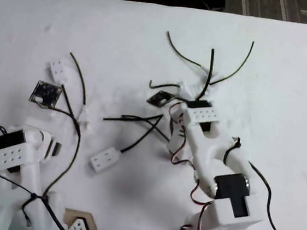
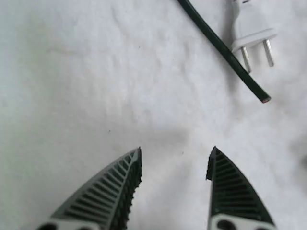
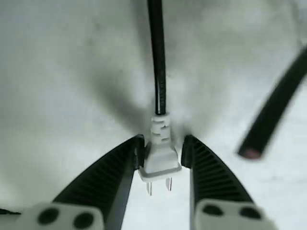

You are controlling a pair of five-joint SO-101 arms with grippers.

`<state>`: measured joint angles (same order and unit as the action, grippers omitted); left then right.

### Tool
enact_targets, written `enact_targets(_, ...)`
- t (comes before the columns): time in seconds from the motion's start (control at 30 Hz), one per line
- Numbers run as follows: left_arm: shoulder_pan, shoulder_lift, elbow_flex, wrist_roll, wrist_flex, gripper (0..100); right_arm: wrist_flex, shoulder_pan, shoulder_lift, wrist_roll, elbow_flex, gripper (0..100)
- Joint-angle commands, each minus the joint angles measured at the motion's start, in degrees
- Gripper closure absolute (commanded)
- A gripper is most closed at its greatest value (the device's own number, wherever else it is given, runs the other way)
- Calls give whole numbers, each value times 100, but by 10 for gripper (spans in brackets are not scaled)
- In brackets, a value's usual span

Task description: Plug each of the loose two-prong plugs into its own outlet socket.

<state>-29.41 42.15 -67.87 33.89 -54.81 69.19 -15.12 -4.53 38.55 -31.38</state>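
My right gripper [image 3: 163, 139] is shut on a white two-prong plug [image 3: 160, 159], one dark finger on each side of its body. The prongs point back toward the wrist and its black cord [image 3: 157, 57] runs straight away. From above, this gripper [image 1: 190, 97] sits mid-table among several cords. My left gripper [image 2: 176, 149] stands open over bare table. Another white plug [image 2: 252, 28] lies beyond it with bare prongs, beside a cut cord end [image 2: 263, 97]. A white outlet socket block [image 1: 104, 159] lies at centre, and a second one [image 1: 59, 71] is at the far left.
Two dark square camera boards sit on the arms above the white table [image 1: 278, 78]. Loose black cords [image 1: 136, 125] cross the middle and fan out behind the right arm [image 1: 214, 160]. The left arm [image 1: 14, 158] occupies the near left corner.
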Motion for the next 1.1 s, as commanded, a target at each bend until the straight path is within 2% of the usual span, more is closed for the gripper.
enact_targets(0.0, -48, 180, -9, -62, 88, 774, -57, 207, 22, 149, 299, 925)
enact_targets(0.13, -48, 180, -9, -62, 88, 774, -40, 198, 22, 167, 299, 964)
enact_targets(0.23, -48, 180, -9, -62, 88, 774, -40, 215, 22, 475, 299, 983)
enact_targets(0.47, -48, 180, -9, -62, 88, 774, 418, 154, 66, 633, 299, 977)
enact_targets(0.67, -48, 180, -9, -62, 88, 774, 875, 171, 84, 343, 316, 852)
enact_targets(1.07, -48, 180, -9, -62, 88, 774, 1226, -57, 1297, 343, -229, 846)
